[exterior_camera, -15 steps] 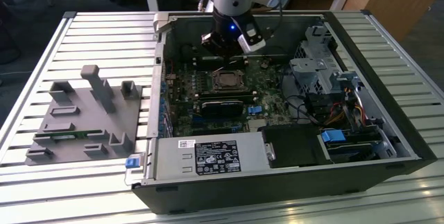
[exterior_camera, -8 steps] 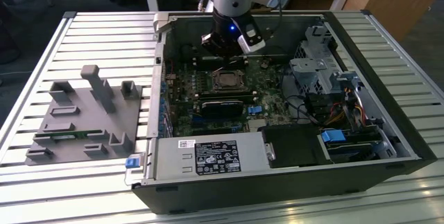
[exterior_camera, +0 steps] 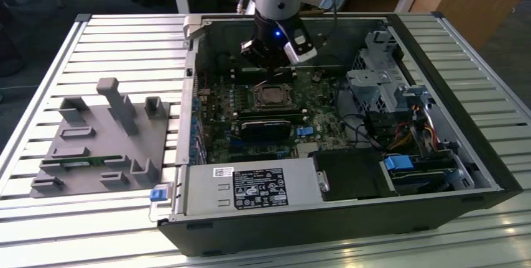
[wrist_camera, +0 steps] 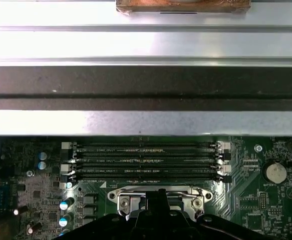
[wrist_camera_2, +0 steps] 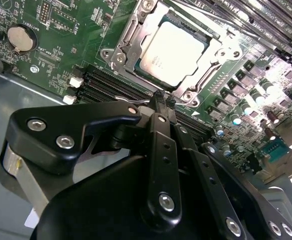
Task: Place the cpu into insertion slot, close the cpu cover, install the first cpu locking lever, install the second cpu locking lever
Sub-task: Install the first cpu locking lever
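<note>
With the cpu [wrist_camera_2: 172,47] already seated in its socket under the cpu cover [wrist_camera_2: 135,30], the hand [wrist_camera_2: 161,100], its fingers pressed together, hovers at the socket's edge and should press the lever down steadily.

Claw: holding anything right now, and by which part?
Cannot be told. In the second wrist view the claw sits at the edge of the cpu cover, which lies over the cpu, but the tips' contact is hidden.
</note>
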You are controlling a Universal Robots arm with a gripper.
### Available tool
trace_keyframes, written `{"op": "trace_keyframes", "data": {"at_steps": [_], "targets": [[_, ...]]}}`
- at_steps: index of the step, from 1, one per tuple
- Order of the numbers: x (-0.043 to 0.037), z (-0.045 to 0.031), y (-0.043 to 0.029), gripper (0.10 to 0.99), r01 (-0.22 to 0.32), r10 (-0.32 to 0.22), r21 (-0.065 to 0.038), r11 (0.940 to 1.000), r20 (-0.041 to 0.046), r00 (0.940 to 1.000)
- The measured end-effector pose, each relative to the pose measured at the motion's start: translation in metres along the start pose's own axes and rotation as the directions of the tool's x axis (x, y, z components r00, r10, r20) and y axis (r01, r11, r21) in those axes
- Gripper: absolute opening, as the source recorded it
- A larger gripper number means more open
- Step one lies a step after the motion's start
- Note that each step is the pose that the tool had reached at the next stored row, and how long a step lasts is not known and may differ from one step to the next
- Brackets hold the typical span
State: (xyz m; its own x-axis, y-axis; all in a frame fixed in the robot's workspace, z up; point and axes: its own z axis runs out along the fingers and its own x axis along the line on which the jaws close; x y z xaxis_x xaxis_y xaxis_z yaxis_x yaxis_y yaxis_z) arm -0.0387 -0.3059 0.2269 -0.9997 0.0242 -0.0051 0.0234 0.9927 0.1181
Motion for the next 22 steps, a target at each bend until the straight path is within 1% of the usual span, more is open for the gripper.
{"op": "trace_keyframes", "data": {"at_steps": [7, 17, 22], "targets": [[0.0001, 0.0036, 0.0041, 0.106, -0.001, 0.001, 0.0, 1.0, 0.0001, 1.0], [-0.0007, 0.006, 0.0067, 0.106, -0.001, 0.001, 0.0, 1.0, 0.0001, 1.0], [-0.0023, 0.0077, 0.0076, 0.106, -0.001, 0.001, 0.0, 1.0, 0.0001, 1.0]]}}
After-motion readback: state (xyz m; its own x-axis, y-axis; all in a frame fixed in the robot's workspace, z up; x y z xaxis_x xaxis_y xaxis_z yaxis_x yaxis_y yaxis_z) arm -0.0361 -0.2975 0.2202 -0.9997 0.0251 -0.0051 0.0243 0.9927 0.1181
